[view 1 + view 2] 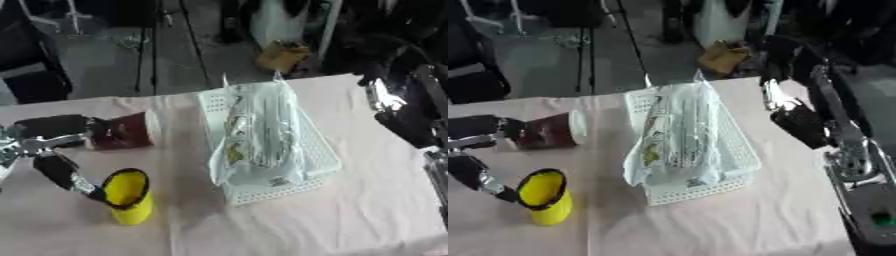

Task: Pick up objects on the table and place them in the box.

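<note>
A white slotted basket [319, 150] sits on the cloth-covered table [367, 210], well to the right of the left hand [54, 145]. It holds a clear plastic package [258, 135] with printed yellow and white labels; the package stands up above the rim and spills over the near-left corner.

The left hand comes in from the left edge. Its upper fingers are against the base of a dark red cup [122, 131] lying on its side, the white rim pointing toward the basket. Whether they curl round the cup cannot be told.

Just below the hand, a lower finger [66, 175] reaches to the black rim of a yellow cup [129, 197], which stands upright with its mouth tipped toward the hand; nothing can be made out inside it.

The right hand [798, 122] hangs beyond the basket's far-right side, above the table edge, apart from the basket. Its fingers can be made out.
</note>
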